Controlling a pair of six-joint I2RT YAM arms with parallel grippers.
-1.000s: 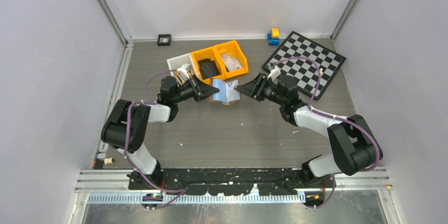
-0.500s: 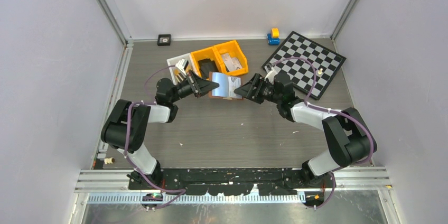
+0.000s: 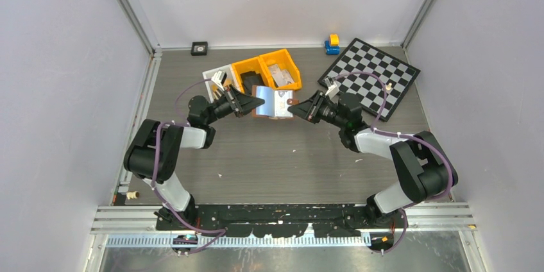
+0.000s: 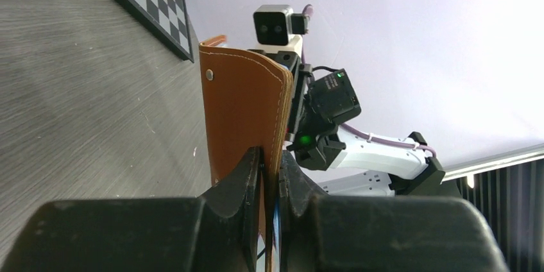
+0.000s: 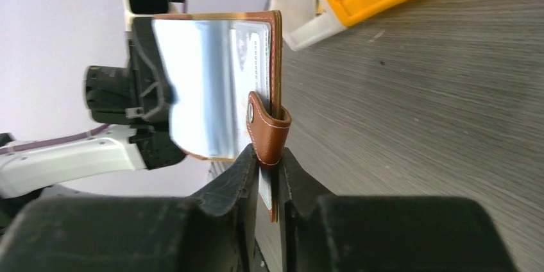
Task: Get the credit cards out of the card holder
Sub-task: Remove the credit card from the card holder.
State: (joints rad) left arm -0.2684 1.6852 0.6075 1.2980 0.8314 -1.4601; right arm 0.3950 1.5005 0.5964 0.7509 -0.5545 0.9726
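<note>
Reaching arms: both stretch forward and lean inward, wrists low, tips facing each other above the bench (image 3: 289, 156).
Left pincer (image 3: 247, 103): clamped tight on the left edge of the card holder (image 3: 269, 103), with brown leather between its fingers.
Right pincer (image 3: 296, 110): clamped tight on the holder's snap strap at the right edge.
Card holder: spread open and held off the bench between the pincers, just in front of the yellow bins (image 3: 266, 70); long axis runs left to right, pale blue inside turned upward.
Credit cards (image 3: 283, 101): one whitish, printed card shows in the right-hand pocket.
</note>
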